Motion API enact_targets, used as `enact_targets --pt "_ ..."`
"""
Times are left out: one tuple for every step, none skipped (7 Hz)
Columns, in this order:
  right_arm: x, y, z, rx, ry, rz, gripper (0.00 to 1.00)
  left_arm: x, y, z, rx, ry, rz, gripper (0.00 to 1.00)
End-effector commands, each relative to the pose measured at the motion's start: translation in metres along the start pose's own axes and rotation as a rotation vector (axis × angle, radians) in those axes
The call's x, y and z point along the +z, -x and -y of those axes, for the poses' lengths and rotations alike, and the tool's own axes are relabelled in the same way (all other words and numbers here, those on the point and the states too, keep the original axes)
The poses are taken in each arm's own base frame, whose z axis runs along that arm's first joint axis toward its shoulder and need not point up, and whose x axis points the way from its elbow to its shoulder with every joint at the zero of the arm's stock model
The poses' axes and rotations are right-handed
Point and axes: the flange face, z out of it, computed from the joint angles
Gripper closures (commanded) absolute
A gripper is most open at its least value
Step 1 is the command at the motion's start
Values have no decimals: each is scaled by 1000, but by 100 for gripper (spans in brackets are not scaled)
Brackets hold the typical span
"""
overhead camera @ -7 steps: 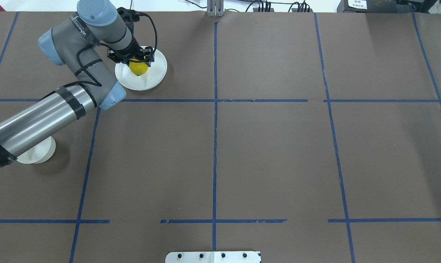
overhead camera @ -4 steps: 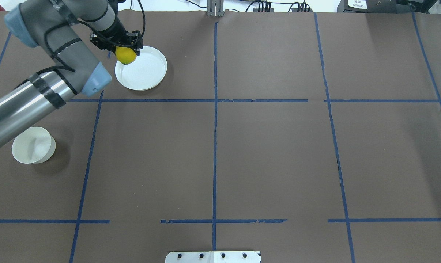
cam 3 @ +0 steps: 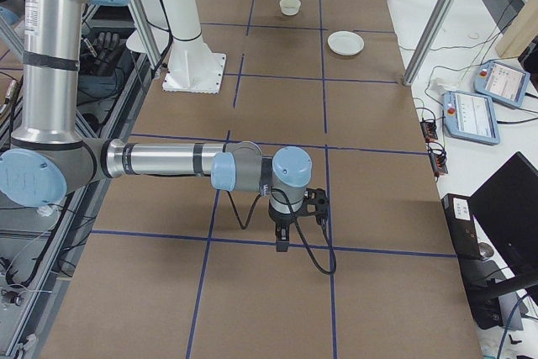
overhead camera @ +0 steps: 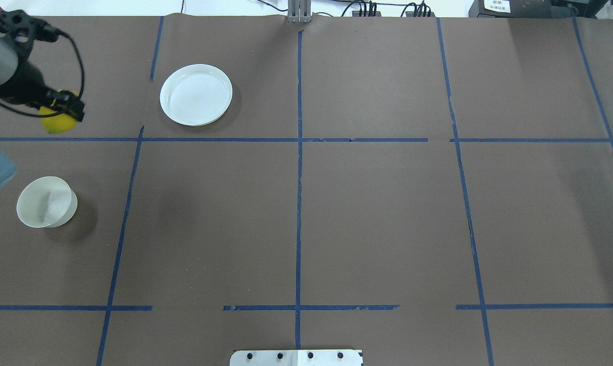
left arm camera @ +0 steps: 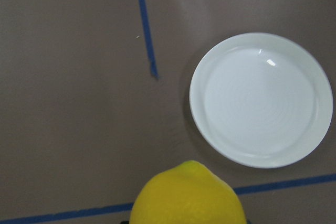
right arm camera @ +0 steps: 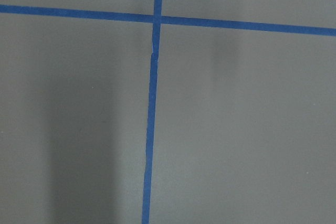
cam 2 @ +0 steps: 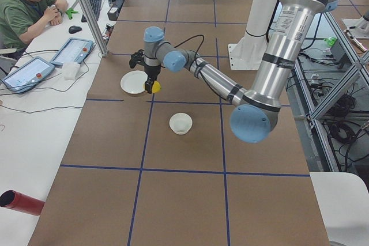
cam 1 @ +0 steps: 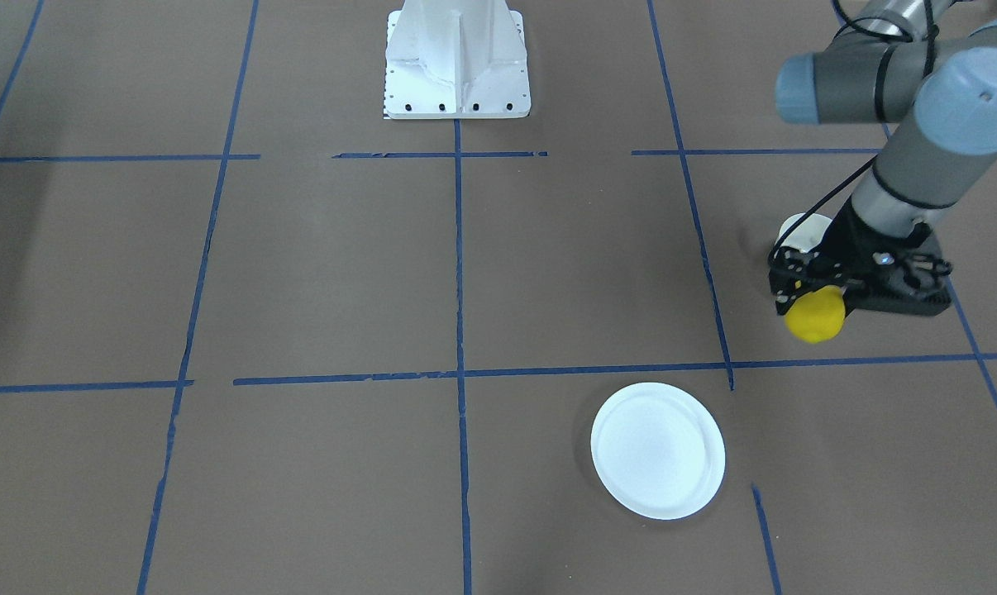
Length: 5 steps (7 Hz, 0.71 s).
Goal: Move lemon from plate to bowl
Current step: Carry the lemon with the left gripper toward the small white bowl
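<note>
We view the tabletop (overhead camera: 388,203) from overhead behind, from across, and from both ends; our left wrist camera looks down closely, sharing the plate (left arm camera: 261,99) with those four.

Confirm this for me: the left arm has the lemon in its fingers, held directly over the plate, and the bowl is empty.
One thing is wrong: it is not over the plate. The overhead exterior view shows the lemon held well clear of the plate, above bare table to its side and not yet over the bowl. The rest stands.

A robotics lab: tape-gridded table (overhead camera: 377,213), teach pendants (cam 2: 72,51), aluminium framing (cam 2: 87,7).
</note>
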Motion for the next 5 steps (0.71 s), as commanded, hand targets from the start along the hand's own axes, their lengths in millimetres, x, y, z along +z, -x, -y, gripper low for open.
enact_targets --pt "0 0 0 0 1 -1 0 11 49 -68 -40 57 35 96" --pt "0 0 0 0 1 -1 0 20 63 -87 -75 24 12 96" --pt "1 -1 0 1 2 -1 0 25 70 -102 -120 -9 -9 96" --pt "0 0 0 0 1 -1 0 40 65 -112 -145 6 -12 96" --pt "0 0 0 0 1 1 0 56 56 -117 -157 22 -24 96"
